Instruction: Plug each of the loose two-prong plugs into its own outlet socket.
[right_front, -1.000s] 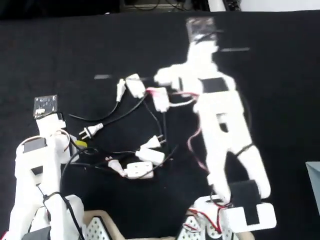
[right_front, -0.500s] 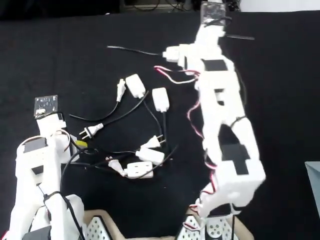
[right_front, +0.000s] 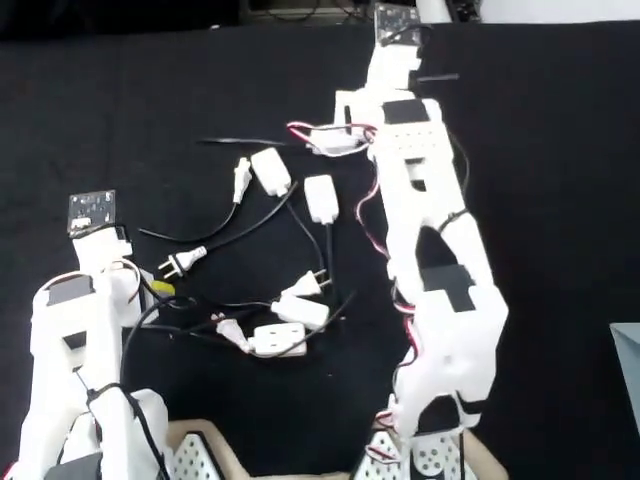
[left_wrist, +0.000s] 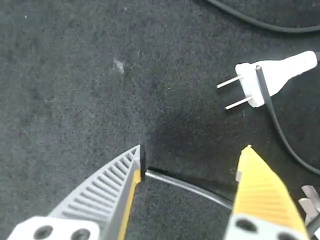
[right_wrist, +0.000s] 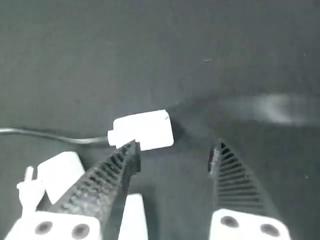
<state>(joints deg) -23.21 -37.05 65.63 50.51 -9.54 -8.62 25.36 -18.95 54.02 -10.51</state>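
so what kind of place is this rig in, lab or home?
Probably a robotics test bench, not a home: a table draped in black cloth, a white left arm and right arm side by side, and loose two-prong plugs and outlet sockets laid out as practice pieces.

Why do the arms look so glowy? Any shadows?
High view: light glares off the white right arm against the black mat. Left wrist view: a dark shadow sits beyond the left claw. Right wrist view: a pale shiny streak lies past the right claw.
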